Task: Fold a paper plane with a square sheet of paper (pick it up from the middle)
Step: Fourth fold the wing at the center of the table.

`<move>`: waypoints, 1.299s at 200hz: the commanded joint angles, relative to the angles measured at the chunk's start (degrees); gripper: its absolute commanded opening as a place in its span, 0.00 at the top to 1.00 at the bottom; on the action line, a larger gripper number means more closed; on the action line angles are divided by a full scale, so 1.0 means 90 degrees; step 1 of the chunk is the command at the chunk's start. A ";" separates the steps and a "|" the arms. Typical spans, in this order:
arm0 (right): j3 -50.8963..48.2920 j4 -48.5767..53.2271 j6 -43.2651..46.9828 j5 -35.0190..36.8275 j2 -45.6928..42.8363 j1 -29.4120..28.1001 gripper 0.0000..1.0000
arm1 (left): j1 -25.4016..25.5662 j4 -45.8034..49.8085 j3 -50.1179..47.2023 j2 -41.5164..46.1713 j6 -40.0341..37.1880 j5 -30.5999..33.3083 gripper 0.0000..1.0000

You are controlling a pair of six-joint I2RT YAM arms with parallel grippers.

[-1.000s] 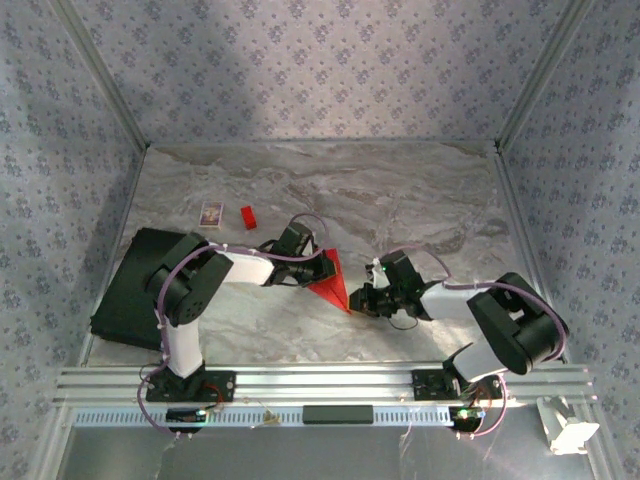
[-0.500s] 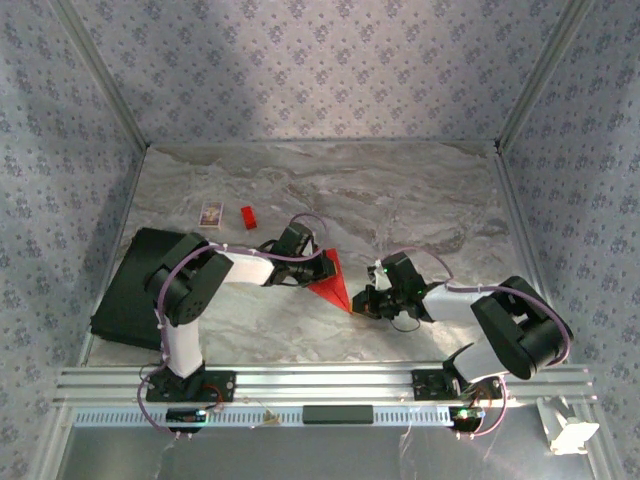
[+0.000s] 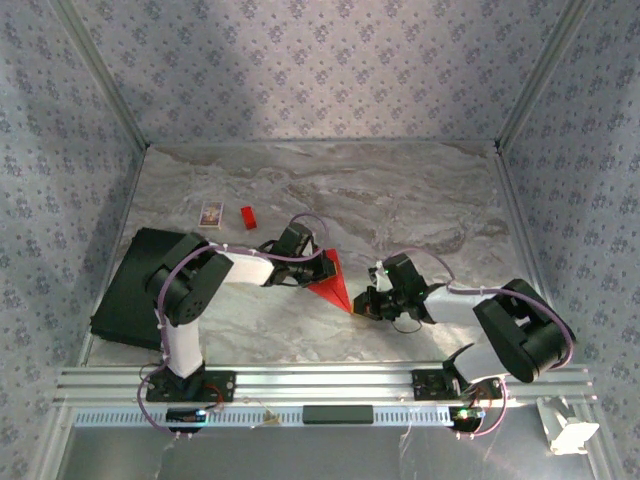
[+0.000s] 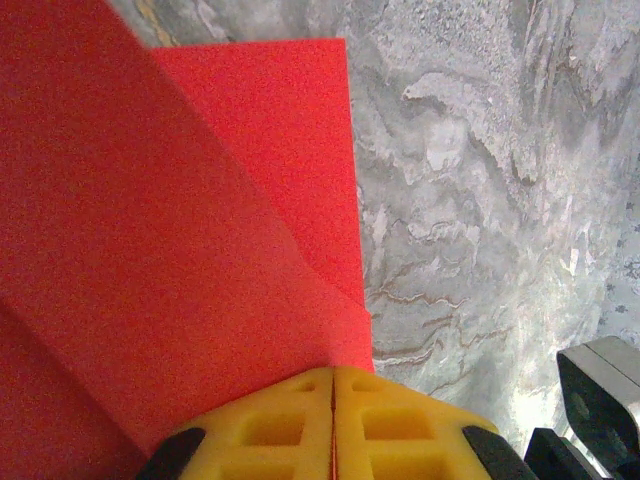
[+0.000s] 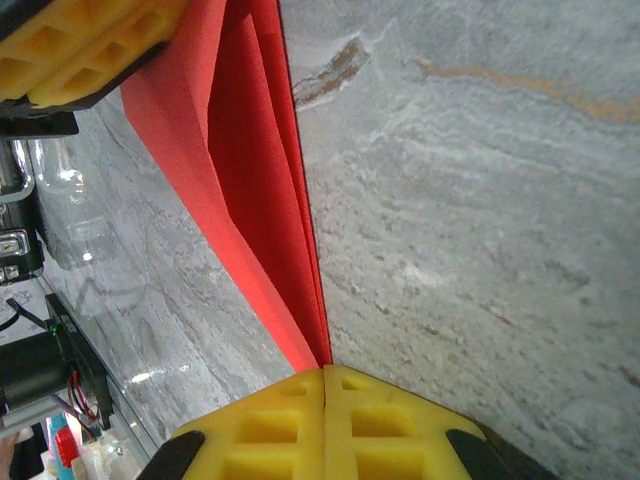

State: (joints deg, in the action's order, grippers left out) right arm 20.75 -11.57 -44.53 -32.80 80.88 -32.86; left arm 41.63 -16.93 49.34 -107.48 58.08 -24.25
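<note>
The square sheet of paper [image 3: 333, 284] is bright red and folded into a pointed wedge with layered flaps, a paper plane shape, just above the marble table's middle. My left gripper [image 3: 322, 268] is shut on its wide end; the left wrist view has the yellow pads [image 4: 300, 430] pressed together on the red paper [image 4: 200, 250]. My right gripper [image 3: 357, 308] is shut on the pointed tip, with the stacked red layers [image 5: 255, 200] running into its closed jaws [image 5: 324, 372]. The left gripper's yellow fingers [image 5: 70, 50] sit at the paper's far end.
A small red block [image 3: 248, 216] and a patterned card [image 3: 211, 213] lie at the back left. A black mat [image 3: 130, 290] covers the left edge beside the left arm. Patterned walls enclose three sides, and an aluminium rail [image 3: 320, 380] runs along the near edge.
My right gripper's jaws have closed the last bit onto the paper's tip, and the right forearm has settled slightly lower. The left gripper and the paper have stayed in place.
</note>
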 commanded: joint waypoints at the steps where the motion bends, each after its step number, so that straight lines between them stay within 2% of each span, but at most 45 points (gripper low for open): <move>1: -0.0287 0.0926 -0.0027 0.0027 0.0040 -0.0009 0.95 | -0.0036 0.0332 -0.0204 -0.0255 -0.0057 0.0175 0.92; 27: -0.0194 0.1261 -0.0006 0.0083 -0.0185 -0.0004 0.92 | -0.0044 0.0326 -0.0219 -0.0265 -0.0055 0.0172 0.92; 38: -0.0122 0.1510 -0.0023 0.0293 -0.0415 0.0014 0.87 | -0.0045 0.0320 -0.0219 -0.0274 -0.0066 0.0156 0.92; 77: 0.0456 0.1910 0.0115 0.0463 -0.1108 0.0104 0.86 | -0.0038 0.0328 -0.0249 -0.0273 -0.0084 0.0146 0.92; 111: 0.1177 0.1460 0.0319 -0.0101 -0.0297 0.0072 0.99 | -0.0037 0.0333 -0.0258 -0.0284 -0.0087 0.0137 0.92; 148: 0.1972 0.1285 0.0372 -0.0084 0.0541 -0.0310 1.00 | -0.0035 0.0328 -0.0259 -0.0284 -0.0087 0.0136 0.92; 190: 0.2500 0.1493 0.0436 0.0525 0.1252 -0.0677 1.00 | -0.0044 0.0329 -0.0254 -0.0304 -0.0086 0.0124 0.92; 225: 0.2266 0.1284 0.0316 0.0731 0.1595 -0.0629 1.00 | -0.0042 0.0322 -0.0252 -0.0309 -0.0096 0.0116 0.92; 260: 0.1623 0.0730 0.0155 0.0426 0.1570 -0.0515 1.00 | -0.0044 0.0321 -0.0258 -0.0340 -0.0096 0.0122 0.92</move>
State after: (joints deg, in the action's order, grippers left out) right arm 39.27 -2.87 -42.15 -28.51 94.72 -38.22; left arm 41.63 -17.82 48.93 -107.61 58.11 -25.12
